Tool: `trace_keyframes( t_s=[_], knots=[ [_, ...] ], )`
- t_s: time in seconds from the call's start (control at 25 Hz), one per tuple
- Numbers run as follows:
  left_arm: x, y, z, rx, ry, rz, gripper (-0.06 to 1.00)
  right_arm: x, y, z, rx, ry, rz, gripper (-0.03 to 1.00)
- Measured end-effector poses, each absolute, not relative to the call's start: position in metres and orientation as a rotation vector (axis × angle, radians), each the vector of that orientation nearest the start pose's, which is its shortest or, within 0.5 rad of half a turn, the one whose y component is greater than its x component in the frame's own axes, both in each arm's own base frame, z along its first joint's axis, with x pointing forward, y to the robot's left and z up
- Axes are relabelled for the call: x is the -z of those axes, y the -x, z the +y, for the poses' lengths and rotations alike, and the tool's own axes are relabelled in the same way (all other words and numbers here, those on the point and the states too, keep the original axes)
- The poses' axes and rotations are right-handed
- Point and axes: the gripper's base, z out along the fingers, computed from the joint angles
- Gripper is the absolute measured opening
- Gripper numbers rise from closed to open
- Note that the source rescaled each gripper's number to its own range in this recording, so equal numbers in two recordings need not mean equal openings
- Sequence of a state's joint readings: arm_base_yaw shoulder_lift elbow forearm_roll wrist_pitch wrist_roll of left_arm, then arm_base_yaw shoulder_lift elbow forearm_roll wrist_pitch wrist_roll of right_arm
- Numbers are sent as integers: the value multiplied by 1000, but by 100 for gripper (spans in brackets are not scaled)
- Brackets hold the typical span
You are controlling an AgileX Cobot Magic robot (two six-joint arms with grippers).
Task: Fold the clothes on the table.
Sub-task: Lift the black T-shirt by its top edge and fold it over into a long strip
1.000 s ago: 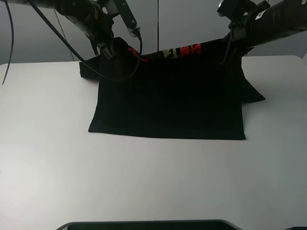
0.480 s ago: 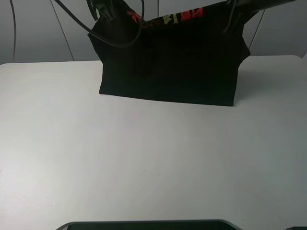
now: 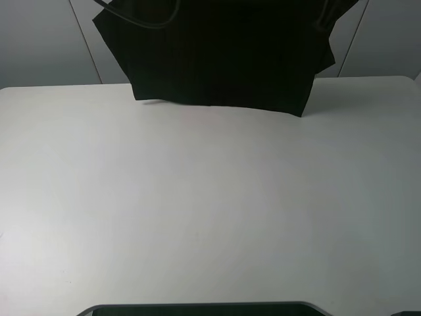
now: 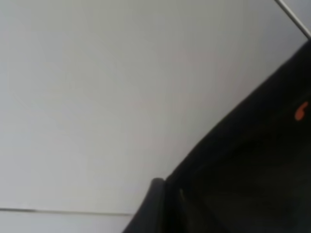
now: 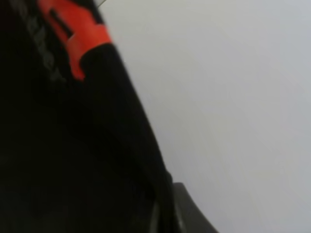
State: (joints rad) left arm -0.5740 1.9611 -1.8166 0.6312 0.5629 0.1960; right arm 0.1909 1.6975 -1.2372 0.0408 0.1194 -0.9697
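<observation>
- Most of the table point(image 3: 210, 210) in front of us is bare white, with no cloth on its near or middle part.
- Farther back, the shirt point(image 3: 217, 59) hangs as a black sheet over the table's far edge. A sleeve juts out at each side. Its lower hem is just above the surface or brushing it; we cannot tell which.
- The arms holding it are out of the high view at the top.
- The left gripper point(image 4: 167, 194) has its jaws closed tight on a pinch of black cloth, near a spot of orange print.
- The right gripper point(image 5: 167, 204) is likewise clamped on the cloth, beside a red character.
- We judge the task to be at an early stage. The shirt is lifted and spread by its upper edge, and we see no finished fold.
- What is left, as we read it, is to lay the shirt flat, bring in the sleeves, fold the body and let go.
</observation>
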Motion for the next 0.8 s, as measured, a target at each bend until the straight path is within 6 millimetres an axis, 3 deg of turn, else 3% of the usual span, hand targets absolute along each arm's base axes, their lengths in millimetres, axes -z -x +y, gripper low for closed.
trace_keyframes(
  t_s=[0.8],
  knots=[
    [-328, -407, -230, -387, -1133, 1846, 0, -283, -387, 75, 438, 1122, 1791, 0]
  ],
)
